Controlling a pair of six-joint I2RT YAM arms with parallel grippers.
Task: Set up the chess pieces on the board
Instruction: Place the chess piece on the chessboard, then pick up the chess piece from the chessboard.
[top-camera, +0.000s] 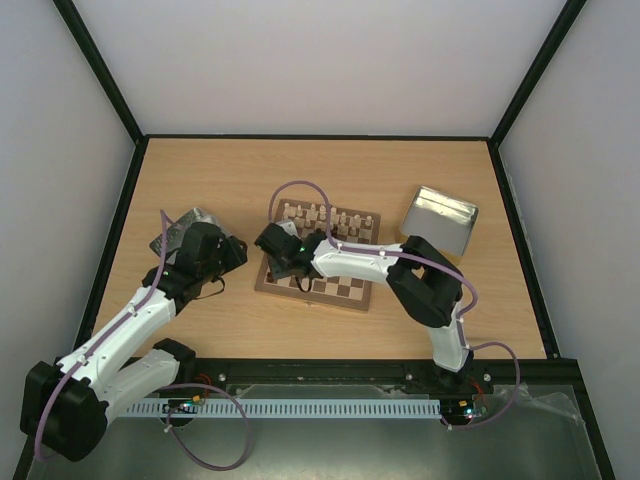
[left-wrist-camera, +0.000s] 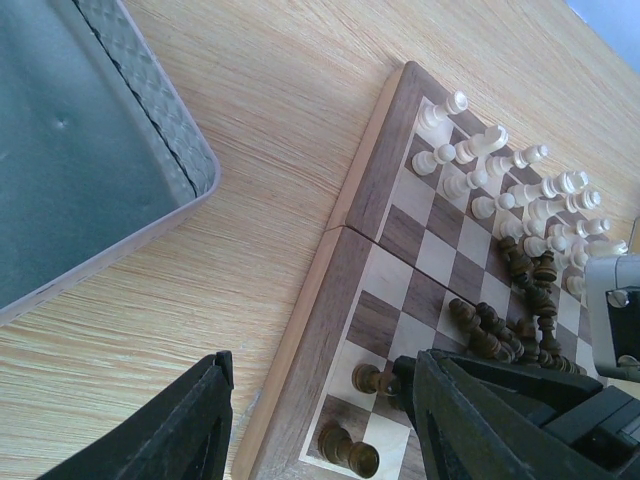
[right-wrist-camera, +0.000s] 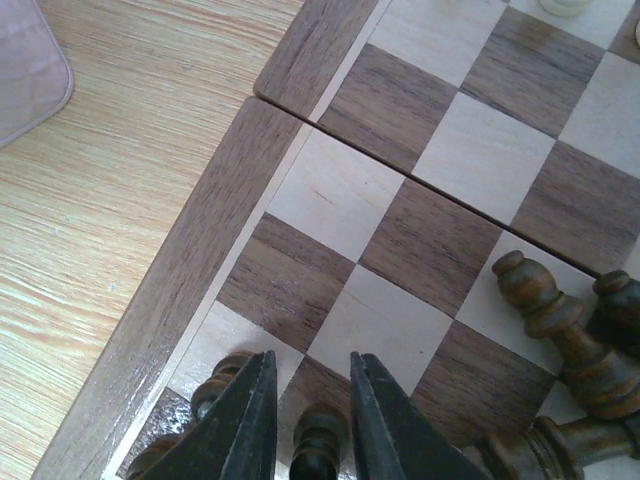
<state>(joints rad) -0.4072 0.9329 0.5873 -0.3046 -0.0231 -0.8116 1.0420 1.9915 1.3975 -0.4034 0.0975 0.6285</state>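
The board (top-camera: 345, 290) lies mid-table. Cream chess pieces (left-wrist-camera: 510, 180) stand in its far rows. Dark pieces (left-wrist-camera: 510, 320) lie heaped on the middle squares. My right gripper (right-wrist-camera: 311, 355) hangs over the board's near-left corner, its jaws slightly apart. A dark piece (right-wrist-camera: 320, 440) stands upright between them with a gap on its left side. Two more dark pieces (right-wrist-camera: 215, 385) stand by the border. My left gripper (left-wrist-camera: 322, 360) is open and empty. It hovers just left of the board's edge (left-wrist-camera: 365, 190), and two dark corner pieces (left-wrist-camera: 372, 380) show between its fingers.
A silver tin (top-camera: 185, 232) sits under my left arm, left of the board, its rim (left-wrist-camera: 195, 165) close to the board's border. A second tin (top-camera: 440, 222) leans at the right. Black rails edge the table.
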